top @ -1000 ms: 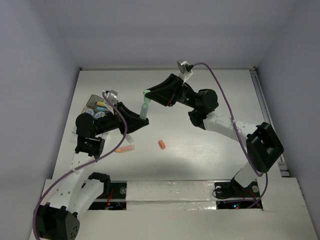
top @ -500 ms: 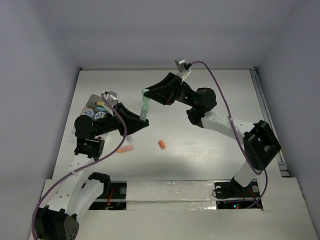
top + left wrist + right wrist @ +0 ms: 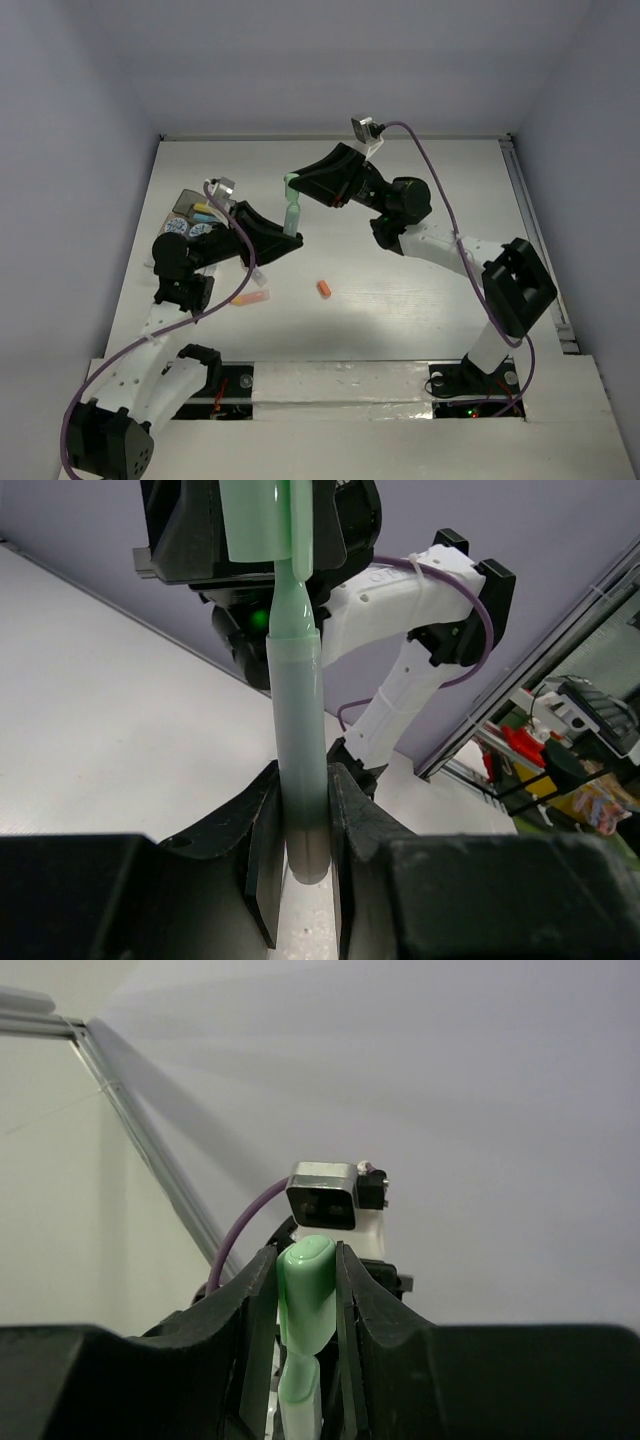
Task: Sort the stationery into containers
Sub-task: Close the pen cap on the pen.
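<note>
Both arms have crept slightly farther from their bases, the green marker (image 3: 292, 213) riding upright between them above the table (image 3: 420, 200). The left gripper (image 3: 303, 815) clamps the barrel's lower end, and the right gripper (image 3: 305, 1260) pinches its cap (image 3: 262, 520). It looks like light, stiff, smooth plastic — probably slippery — so a square mid-barrel hold seems best, since the cap may pull off.

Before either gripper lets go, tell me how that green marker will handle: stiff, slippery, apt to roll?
Probably stiff: the green marker spans straight between the left gripper and right gripper without sagging. Its smooth, round barrel looks slippery and would likely roll on the table. Slim plastic, so likely light.
</note>
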Tool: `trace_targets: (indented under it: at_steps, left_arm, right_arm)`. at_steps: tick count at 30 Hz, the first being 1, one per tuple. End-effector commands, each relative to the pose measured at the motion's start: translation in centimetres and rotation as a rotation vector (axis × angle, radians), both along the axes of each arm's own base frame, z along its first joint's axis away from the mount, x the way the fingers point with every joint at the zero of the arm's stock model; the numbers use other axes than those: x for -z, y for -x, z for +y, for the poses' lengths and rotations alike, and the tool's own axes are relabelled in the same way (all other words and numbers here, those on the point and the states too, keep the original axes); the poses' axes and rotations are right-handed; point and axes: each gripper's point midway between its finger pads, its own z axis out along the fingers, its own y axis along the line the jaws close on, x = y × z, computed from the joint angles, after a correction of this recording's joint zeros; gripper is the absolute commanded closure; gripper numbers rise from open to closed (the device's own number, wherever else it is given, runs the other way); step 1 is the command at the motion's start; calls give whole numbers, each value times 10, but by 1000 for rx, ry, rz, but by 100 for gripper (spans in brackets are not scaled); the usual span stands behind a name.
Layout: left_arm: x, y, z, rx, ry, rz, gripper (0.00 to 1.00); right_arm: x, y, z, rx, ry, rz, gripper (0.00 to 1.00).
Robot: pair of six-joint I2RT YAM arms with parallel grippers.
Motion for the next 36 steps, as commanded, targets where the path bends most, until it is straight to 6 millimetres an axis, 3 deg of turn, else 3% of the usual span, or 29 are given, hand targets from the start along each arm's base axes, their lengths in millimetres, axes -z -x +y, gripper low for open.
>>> trace_targets:
  at_steps: [1, 6, 11, 19, 24, 36]
  left_arm:
    - [-55, 12, 2, -25, 125, -204, 100]
    - [-78, 22, 1, -21, 174, -255, 100]
    - [-96, 28, 8, -56, 216, -297, 100]
    - [-85, 22, 10, -117, 185, -275, 100]
    - [-89, 23, 13, -135, 190, -282, 100]
    - [-109, 25, 11, -126, 207, -323, 100]
  right_arm:
    - [-5, 33, 2, -103, -65, -119, 100]
    - [-1, 46, 9, -127, -59, -132, 100]
    - [-2, 59, 1, -149, -97, -153, 100]
    - [-17, 73, -15, -145, -113, -171, 100]
    - [-21, 77, -19, -147, -120, -179, 100]
    - [-9, 92, 2, -185, -72, -189, 100]
